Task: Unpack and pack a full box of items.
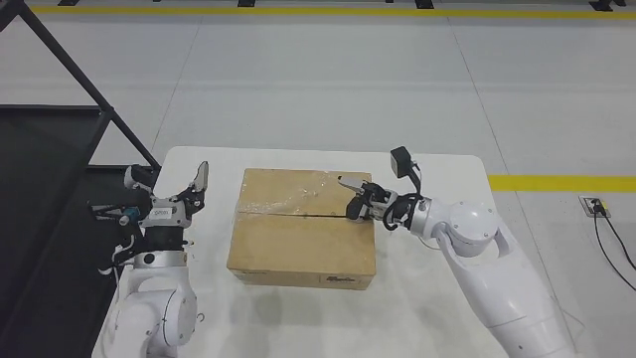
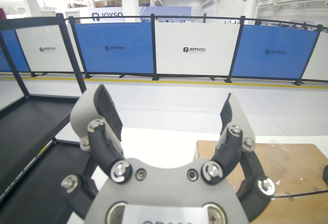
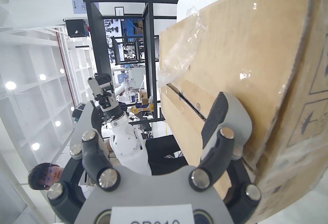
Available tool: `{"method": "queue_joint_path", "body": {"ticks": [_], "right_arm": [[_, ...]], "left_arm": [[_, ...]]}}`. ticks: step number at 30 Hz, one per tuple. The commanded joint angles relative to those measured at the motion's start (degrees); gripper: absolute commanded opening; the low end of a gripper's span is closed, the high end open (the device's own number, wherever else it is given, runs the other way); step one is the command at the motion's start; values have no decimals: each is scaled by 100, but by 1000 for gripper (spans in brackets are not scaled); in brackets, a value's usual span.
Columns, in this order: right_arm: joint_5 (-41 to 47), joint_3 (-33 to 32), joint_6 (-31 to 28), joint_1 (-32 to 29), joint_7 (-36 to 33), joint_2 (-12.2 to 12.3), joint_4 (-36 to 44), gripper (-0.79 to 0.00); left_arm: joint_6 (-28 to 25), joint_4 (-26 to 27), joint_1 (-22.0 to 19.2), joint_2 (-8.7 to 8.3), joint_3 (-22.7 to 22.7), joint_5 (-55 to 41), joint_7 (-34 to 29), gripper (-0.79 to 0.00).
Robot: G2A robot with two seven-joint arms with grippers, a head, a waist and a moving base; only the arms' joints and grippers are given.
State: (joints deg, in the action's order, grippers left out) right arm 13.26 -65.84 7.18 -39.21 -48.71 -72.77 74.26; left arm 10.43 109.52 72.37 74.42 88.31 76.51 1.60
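While the closed box (image 1: 303, 249) sits in the middle of the surface (image 1: 437, 171), our right gripper (image 1: 350, 197) hovers, fingers apart, at the right end of its side-to-side flap seam (image 1: 288, 215). Our left gripper (image 2: 166, 100), also spread, hangs beside the box's left end, farther off.

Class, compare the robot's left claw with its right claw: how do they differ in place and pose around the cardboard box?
The left claw sits beside the cardboard box, clear of it; the right claw is over the box's top, near the flap seam. The left claw points toward the far barriers; the right claw points across the box toward the left claw. Both are open and hold nothing.
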Motion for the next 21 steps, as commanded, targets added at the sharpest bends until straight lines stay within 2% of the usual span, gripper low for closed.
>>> {"method": "queue_joint_path", "body": {"ticks": [1,2,7,12,14,21], "right_arm": [[2,29,6,41,0,-6,-26,0],[5,38,4,55,-1,-7,-42,0],[16,45,-55,60,-25,-2,-67,0],[-74,-16,-141,-50,-96,38,75,0],[-107,-56,-189,-111,-120,58,152,0],[-397,-142,-446,-350,-163,126,494,0]], "left_arm": [[-212,-123,-14,-23,168,-50,-236,0],[-371,-176,-36,-36,209,-59,-370,0],[-1813,-490,-300,-123,350,-551,-1175,0],[-3295,-857,-862,-222,402,-1517,-2576,0],[-3477,-1012,-1051,-255,410,-1986,-3401,0],[-3477,-1012,-1051,-255,410,-1986,-3401,0]]}}
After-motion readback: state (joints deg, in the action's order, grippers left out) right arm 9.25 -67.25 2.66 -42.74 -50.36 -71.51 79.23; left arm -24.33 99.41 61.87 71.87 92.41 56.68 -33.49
